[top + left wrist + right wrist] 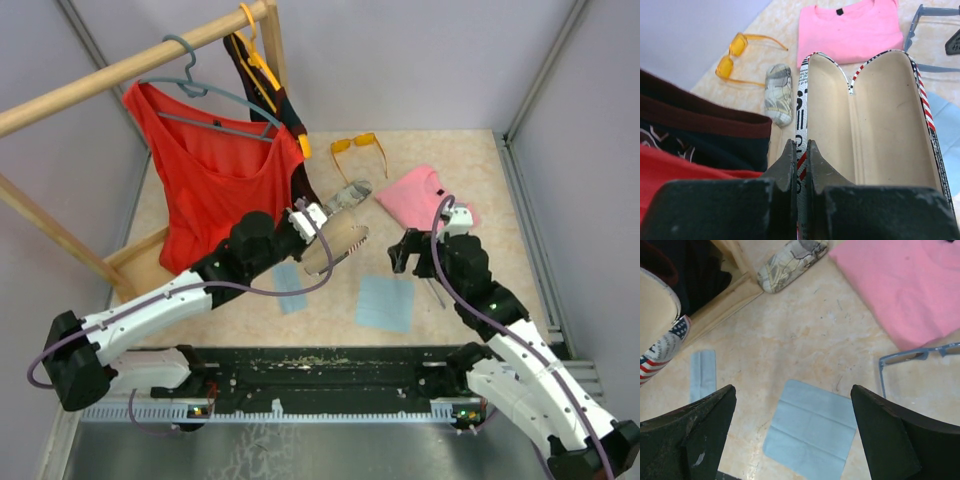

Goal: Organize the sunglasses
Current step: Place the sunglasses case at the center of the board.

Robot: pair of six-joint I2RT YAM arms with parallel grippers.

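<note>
The orange sunglasses [732, 57] look like glossy, see-through plastic. The open case [880, 125] has a matt cream lining inside a smooth printed shell. The pink top [850, 27] and blue cloth [810, 427] are soft matt fabric, and the clothes rail [120, 70] is bare wood.

bright, even light; foreground perhaps soft

Wooden rack [110, 74] and red top [215, 190] obstruct the left.
</note>
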